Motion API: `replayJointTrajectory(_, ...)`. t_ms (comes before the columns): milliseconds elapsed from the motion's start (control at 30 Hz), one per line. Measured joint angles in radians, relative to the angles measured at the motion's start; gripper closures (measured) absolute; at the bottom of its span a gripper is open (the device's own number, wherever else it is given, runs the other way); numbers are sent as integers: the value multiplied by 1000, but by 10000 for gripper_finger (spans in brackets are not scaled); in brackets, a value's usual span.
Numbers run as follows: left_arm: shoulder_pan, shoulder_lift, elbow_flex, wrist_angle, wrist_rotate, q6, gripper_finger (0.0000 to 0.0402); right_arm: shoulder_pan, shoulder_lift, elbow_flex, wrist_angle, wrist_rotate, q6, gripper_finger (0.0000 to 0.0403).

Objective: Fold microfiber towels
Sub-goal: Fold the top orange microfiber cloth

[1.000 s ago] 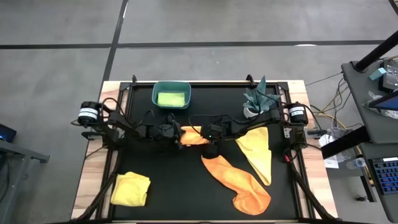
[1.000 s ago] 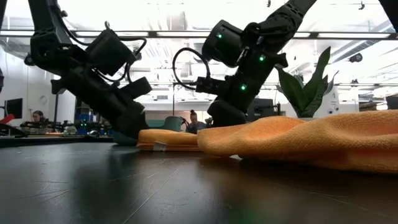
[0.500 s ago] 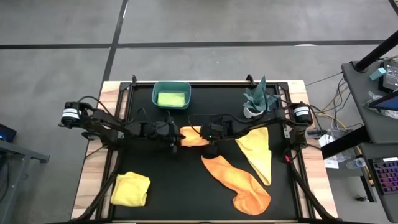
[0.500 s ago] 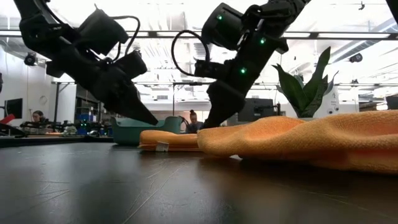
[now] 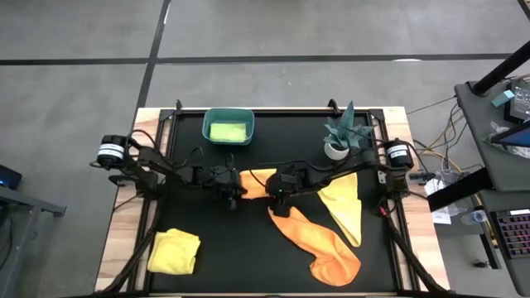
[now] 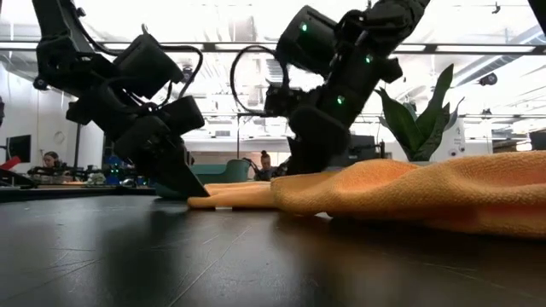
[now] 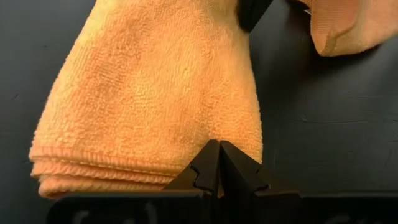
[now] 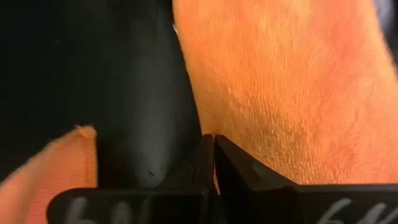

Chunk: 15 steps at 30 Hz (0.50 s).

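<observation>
A folded orange towel (image 5: 257,181) lies on the black mat at the middle of the table, between my two grippers. My left gripper (image 7: 219,151) is shut at its left end and shows slanting down in the low view (image 6: 193,190). My right gripper (image 8: 211,144) is shut at its right side (image 5: 277,195). A second orange towel (image 5: 319,240) lies spread toward the near right, with a yellow towel (image 5: 344,203) beside it. Another yellow towel (image 5: 174,251) lies folded at the near left. A lime green towel (image 5: 227,131) lies in the teal bin. My left gripper rests its shut fingertips on the folded orange towel's top, close to its layered left edge (image 7: 186,163). The fingers slant down from the table's left. The towel lies flat on the mat. My right gripper sets its shut fingertips at the towel's edge (image 8: 233,127) on the right side, slanting down from the right. Whether they press on the cloth or stand beside it, I cannot tell.
The teal bin (image 5: 207,121) stands at the far edge left of centre, and a small potted plant (image 5: 341,134) at the far right. Bare black mat (image 5: 232,257) lies between the folded yellow towel and the spread orange one.
My left gripper rose off the folded orange towel's left end, turned, and came down on it again. My right gripper shifted a little toward the near edge. The folded towel lies flatter and spreads wider than a second ago.
</observation>
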Motion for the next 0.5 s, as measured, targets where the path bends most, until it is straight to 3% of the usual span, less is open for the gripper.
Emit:
replayJointTrajectory(233, 0, -8, -1, -14, 3, 0, 401, -6, 20, -9, -8, -21, -17, 394)
replayJointTrajectory(500, 0, -31, -6, -32, 4, 1, 401, -9, -51, -3, -118, -18, -43, 394)
